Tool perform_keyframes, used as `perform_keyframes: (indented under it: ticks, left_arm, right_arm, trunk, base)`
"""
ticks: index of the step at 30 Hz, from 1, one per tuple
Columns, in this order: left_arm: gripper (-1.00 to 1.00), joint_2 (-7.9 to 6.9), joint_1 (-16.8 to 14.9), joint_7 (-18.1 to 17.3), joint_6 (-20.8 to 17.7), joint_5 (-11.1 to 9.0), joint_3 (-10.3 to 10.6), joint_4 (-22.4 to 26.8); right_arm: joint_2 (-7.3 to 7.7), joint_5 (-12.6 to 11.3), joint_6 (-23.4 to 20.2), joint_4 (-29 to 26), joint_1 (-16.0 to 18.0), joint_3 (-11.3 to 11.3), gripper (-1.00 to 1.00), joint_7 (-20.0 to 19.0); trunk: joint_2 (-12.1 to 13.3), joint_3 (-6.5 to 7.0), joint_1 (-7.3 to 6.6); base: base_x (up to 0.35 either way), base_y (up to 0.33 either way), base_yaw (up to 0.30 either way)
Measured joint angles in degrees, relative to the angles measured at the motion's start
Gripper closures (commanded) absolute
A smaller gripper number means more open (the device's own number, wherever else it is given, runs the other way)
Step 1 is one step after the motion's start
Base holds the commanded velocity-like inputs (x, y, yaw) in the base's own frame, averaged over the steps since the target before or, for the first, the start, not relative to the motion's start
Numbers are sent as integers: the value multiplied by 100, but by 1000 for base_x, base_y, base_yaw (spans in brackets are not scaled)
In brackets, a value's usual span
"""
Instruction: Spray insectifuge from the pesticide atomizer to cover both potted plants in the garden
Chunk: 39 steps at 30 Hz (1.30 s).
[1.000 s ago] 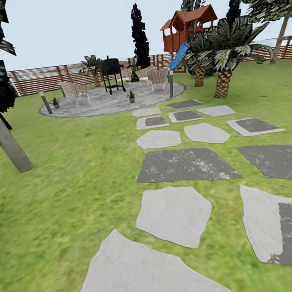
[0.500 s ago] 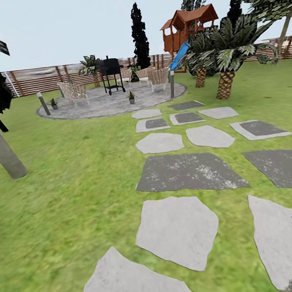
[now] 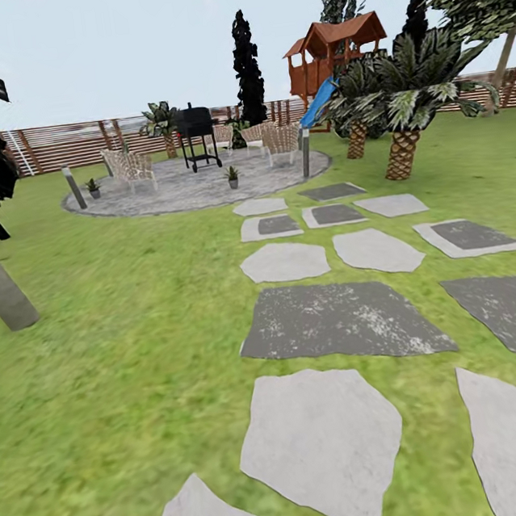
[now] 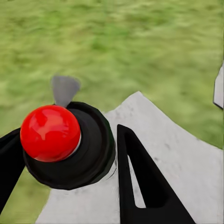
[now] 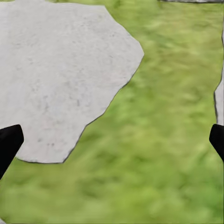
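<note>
**On the path, patio ahead**

You face the patio (image 3: 192, 187). Both plants stand on it: one (image 3: 233, 176) near its front edge, one (image 3: 92, 186) at its left edge. Your left gripper (image 4: 65, 154) grips a red-capped black bottle (image 4: 50, 133); your right gripper (image 5: 112, 140) is spread wide over grass.

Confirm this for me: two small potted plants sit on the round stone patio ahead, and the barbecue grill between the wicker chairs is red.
Wrong on the colour. In the head view the grill on the round stone patio is black, not red. The rest stands: two small potted plants, one and another, sit there, with wicker chairs to either side.
</note>
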<state>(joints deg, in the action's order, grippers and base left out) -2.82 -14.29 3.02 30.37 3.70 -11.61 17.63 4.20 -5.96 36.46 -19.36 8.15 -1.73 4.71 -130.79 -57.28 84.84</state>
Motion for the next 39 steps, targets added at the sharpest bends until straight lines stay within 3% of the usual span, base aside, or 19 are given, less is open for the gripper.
perform_keyframes:
  ticks: [39]
  left_arm:
    - [100, 0, 0, -3, 3, 2, 2, -13]
  right_arm:
    - [-1, 9, 0, 0, 0, 0, -100, 1]
  trunk:
    - [0, 0, 0]
  base:
    - [337, -1, 0]
